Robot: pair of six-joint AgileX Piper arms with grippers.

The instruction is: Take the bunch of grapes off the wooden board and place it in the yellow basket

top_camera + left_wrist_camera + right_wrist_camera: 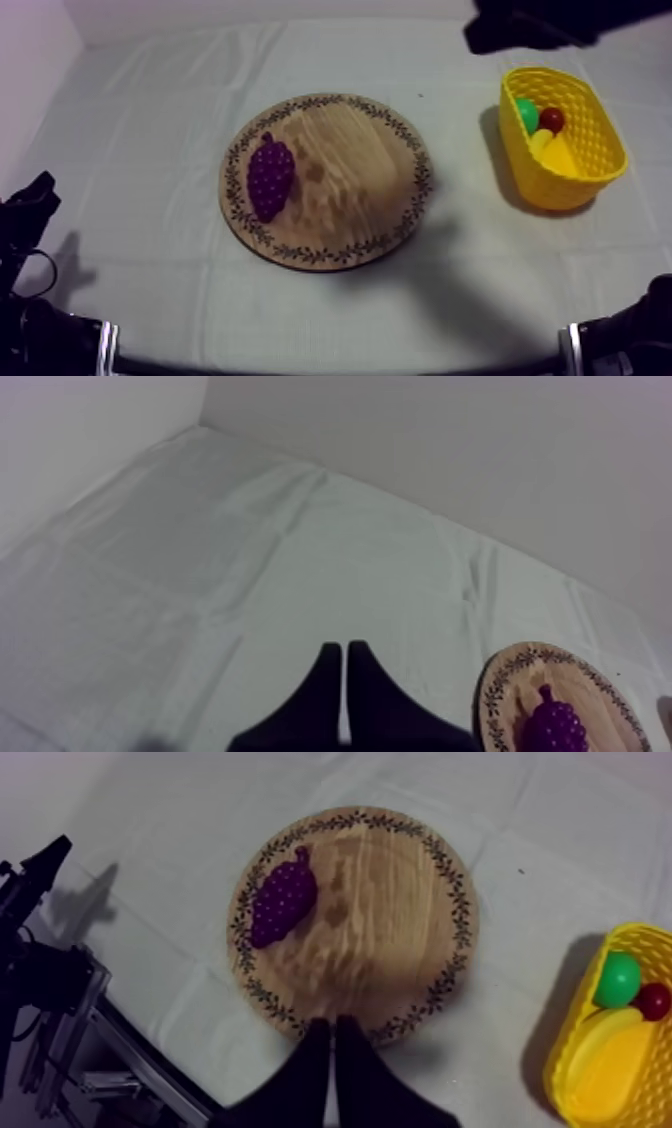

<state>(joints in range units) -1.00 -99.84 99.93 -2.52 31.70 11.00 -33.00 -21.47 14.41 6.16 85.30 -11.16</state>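
Right pincer [328, 1024], pressed together and empty, points toward the wooden board [390, 922]. Left pincer [343, 648] is likewise pressed together, empty. Bunch of grapes [270, 177] lies on the board's left side; yellow basket [600, 140] stands right.

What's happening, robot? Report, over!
Left gripper: fingers shut, away from the wooden board. Right gripper: fingers shut, pointed toward it. Bunch of grapes lying on board, untouched. Nothing between it and yellow basket.

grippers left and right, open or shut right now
left gripper: shut, holding nothing
right gripper: shut, holding nothing
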